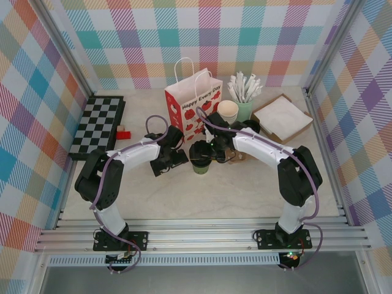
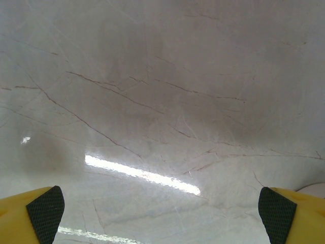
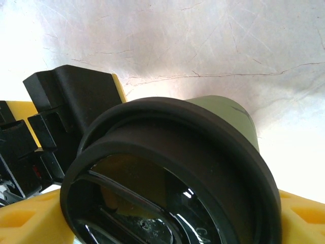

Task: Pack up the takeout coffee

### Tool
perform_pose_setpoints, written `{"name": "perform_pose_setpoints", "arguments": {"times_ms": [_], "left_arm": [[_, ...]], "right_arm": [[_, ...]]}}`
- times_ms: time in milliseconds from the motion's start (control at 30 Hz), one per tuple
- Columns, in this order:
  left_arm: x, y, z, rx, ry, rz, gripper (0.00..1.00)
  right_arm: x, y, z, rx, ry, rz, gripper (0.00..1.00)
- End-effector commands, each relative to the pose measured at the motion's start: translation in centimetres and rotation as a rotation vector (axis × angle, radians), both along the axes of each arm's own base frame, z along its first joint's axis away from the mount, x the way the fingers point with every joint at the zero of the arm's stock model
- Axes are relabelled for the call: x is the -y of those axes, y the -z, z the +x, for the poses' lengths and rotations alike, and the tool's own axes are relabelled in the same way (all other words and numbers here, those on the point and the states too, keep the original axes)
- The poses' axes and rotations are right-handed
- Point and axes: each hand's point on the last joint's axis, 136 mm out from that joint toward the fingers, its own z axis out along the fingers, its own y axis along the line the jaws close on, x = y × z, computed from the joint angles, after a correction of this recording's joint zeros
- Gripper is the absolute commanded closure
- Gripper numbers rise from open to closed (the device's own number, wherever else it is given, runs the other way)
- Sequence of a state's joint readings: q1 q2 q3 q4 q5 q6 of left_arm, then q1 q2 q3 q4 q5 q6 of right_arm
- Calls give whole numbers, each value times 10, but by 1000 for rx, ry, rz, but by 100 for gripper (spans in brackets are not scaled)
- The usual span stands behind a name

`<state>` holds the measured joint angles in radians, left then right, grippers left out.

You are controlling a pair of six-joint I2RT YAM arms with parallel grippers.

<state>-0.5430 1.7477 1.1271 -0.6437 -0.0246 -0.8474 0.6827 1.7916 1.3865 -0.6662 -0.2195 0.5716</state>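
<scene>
The takeout coffee (image 1: 200,166) stands upright within right end effector (image 1: 203,152), grip unclear; left end effector (image 2: 161,208) apart.

Front: desk (image 1: 202,199) left bare btw. arm bases; free passage.
Back ctr: blocked by upright paper bag (image 1: 193,104).
Back right: crowded by cup stack (image 1: 229,111), stirrer holder (image 1: 245,110), cardboard carrier (image 1: 283,117).
Left: taken up by checkerboard (image 1: 98,125).
Coffee cup (image 1: 201,166): flanked both sides by right gripper (image 3: 162,218); left gripper (image 2: 162,213) parked just beside, on its left.
</scene>
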Motion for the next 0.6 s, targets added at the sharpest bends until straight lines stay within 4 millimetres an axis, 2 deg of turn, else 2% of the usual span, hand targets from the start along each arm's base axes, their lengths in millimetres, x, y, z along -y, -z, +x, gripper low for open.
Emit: {"name": "perform_pose_setpoints", "arguments": {"times_ms": [0, 167, 367, 500, 567], "left_arm": [[6, -4, 2, 6, 25, -14, 0], [5, -21, 7, 64, 16, -28, 0], [-8, -35, 9, 129, -40, -1, 0], [-15, -40, 7, 160, -66, 11, 0], [-16, -43, 7, 180, -69, 4, 0]], "right_arm": [[6, 4, -3, 5, 5, -32, 25], [11, -11, -6, 44, -18, -20, 27], [22, -30, -7, 82, -22, 12, 29], [41, -45, -7, 94, 11, 40, 30], [56, -54, -8, 99, 37, 56, 30]]}}
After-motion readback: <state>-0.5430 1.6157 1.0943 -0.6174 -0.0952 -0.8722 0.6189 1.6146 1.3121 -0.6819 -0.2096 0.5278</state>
